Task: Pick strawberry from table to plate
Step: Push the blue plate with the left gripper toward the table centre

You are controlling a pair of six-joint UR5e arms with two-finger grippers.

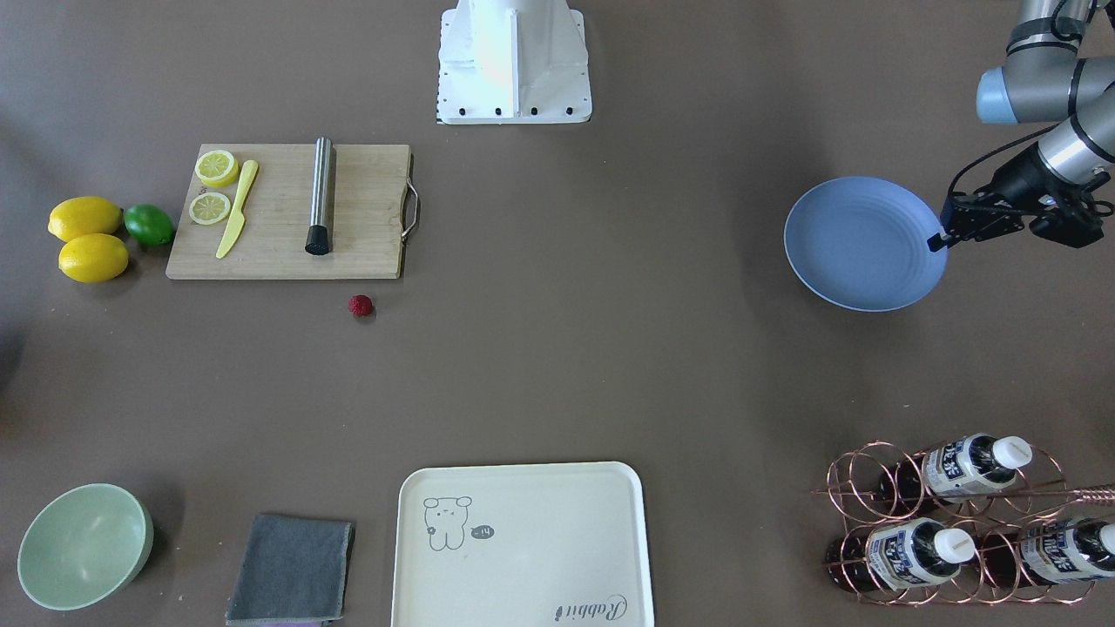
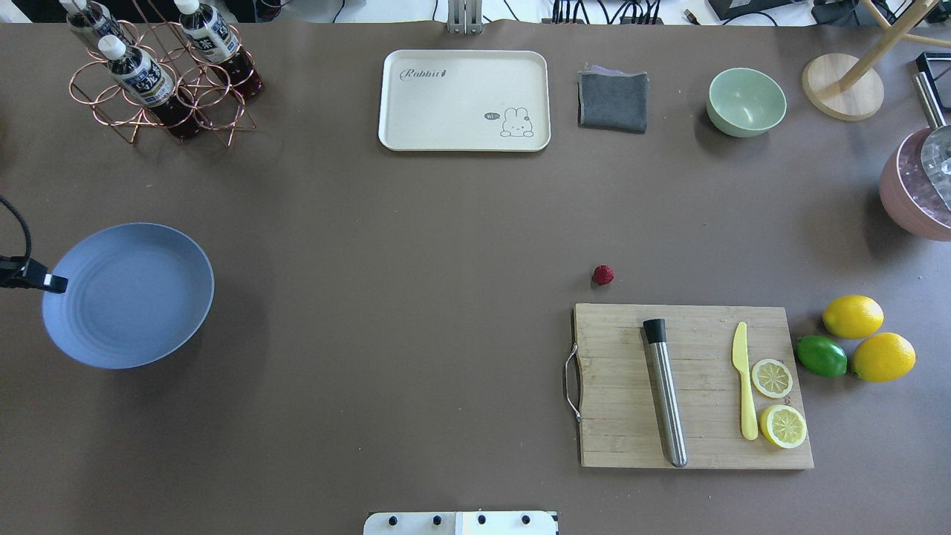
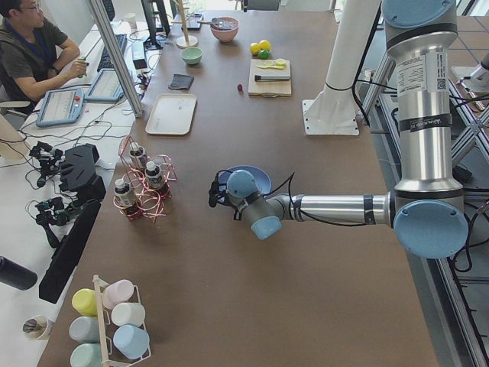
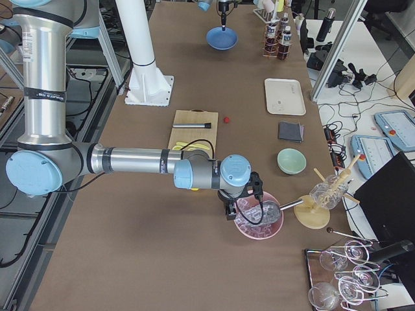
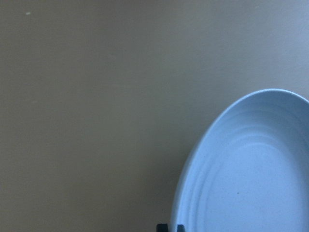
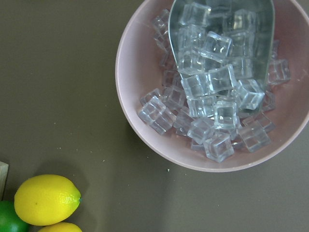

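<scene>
Seen from overhead, the strawberry (image 2: 603, 275) lay on the desk (image 2: 416, 245), just off the cutting board's (image 2: 691, 386) 11 o'clock corner. It was far out at 3 o'clock from the left jaws, which sat at the plate's (image 2: 126, 297) 9 o'clock rim. The right jaws hung over the ice bowl (image 4: 259, 220). The left pair gripped the rim; the right pair was open and empty.

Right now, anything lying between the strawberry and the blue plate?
Nothing. The overhead exterior view shows only bare table between the strawberry and the light-blue plate.
</scene>
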